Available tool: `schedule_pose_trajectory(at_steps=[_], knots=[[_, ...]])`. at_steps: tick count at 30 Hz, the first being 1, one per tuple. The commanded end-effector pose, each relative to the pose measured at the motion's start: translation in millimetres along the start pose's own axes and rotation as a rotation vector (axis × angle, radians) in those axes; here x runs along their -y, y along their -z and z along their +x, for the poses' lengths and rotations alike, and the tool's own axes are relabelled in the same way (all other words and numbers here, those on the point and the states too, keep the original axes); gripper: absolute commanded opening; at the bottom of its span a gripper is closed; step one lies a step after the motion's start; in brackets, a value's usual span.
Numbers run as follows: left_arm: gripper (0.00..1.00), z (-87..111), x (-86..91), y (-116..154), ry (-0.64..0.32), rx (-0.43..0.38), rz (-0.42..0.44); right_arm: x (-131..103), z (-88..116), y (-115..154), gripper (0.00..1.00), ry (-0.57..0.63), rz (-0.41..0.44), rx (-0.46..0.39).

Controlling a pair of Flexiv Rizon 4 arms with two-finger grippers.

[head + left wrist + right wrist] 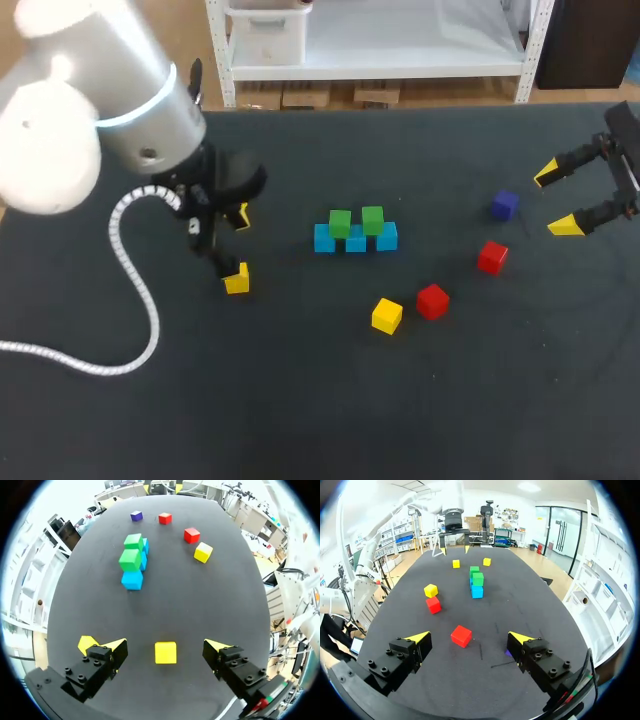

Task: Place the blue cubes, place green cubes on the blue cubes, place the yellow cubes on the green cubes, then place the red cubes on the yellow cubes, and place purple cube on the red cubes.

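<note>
Three blue cubes (356, 241) stand in a row mid-table, with two green cubes (340, 222) (373, 218) on top of them. My left gripper (238, 248) (166, 647) is open at the left, and a yellow cube (165, 652) lies on the table between its fingers without touching them. Another yellow cube (486, 561) sits just outside one finger. A third yellow cube (387, 315) and a red cube (432, 300) lie in front of the row. A second red cube (491, 257) and the purple cube (504, 205) lie to the right. My right gripper (557, 198) (469, 637) is open and empty at the right edge.
The left arm's white cable (130, 280) loops over the dark table (300, 400) at the left. The front of the table and the stretch between the row and the left gripper hold nothing.
</note>
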State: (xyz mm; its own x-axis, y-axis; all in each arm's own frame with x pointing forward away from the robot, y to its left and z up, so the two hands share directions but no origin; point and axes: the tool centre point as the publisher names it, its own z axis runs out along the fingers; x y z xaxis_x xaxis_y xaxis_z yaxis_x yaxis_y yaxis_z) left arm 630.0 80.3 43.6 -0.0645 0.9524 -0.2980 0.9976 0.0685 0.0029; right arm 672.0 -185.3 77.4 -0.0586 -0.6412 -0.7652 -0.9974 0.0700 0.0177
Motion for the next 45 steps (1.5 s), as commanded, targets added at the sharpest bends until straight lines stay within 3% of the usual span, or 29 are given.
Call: schedule_pose_trajectory(at_steps=[1, 10, 22, 24, 25, 26, 28, 30, 38, 45], knots=[[1.0, 11.4, 6.3, -10.0, 0.013, 0.053, -0.005, 0.7, 0.5, -0.6, 1.0, 0.001, -0.001, 0.002], [1.0, 23.3, 9.5, -36.0, 0.034, 0.086, 0.021, 0.7, 0.5, -0.6, 1.0, 0.001, -0.001, 0.002], [1.0, 26.2, 1.9, -42.8, 0.025, 0.096, 0.017, 0.7, 0.5, -0.6, 1.0, 0.001, -0.001, 0.002], [0.7, 26.1, 1.0, -42.9, 0.025, 0.097, 0.015, 0.7, 0.5, -0.6, 1.0, 0.001, -0.001, 0.002], [0.7, 26.0, 0.6, -43.1, 0.024, 0.098, 0.015, 0.7, 0.5, -0.6, 1.0, 0.001, -0.001, 0.002], [0.55, 25.8, 0.4, -43.3, 0.023, 0.098, 0.014, 0.7, 0.5, -0.6, 1.0, 0.001, -0.001, 0.002], [0.43, 25.6, 0.2, -43.8, 0.023, 0.098, 0.015, 0.7, 0.5, -0.6, 1.0, 0.001, -0.001, 0.002], [0.03, 25.4, 0.3, -44.4, 0.022, 0.099, 0.014, 0.7, 0.5, -0.6, 1.0, 0.001, -0.001, 0.002], [0.0, 24.9, 0.8, -42.3, 0.019, 0.109, 0.005, 0.7, 0.5, -0.6, 1.0, 0.001, -0.001, 0.002], [0.0, 11.1, -2.0, -23.3, -0.005, 0.111, -0.016, 0.7, 0.5, -0.6, 1.0, 0.001, -0.001, 0.002]])
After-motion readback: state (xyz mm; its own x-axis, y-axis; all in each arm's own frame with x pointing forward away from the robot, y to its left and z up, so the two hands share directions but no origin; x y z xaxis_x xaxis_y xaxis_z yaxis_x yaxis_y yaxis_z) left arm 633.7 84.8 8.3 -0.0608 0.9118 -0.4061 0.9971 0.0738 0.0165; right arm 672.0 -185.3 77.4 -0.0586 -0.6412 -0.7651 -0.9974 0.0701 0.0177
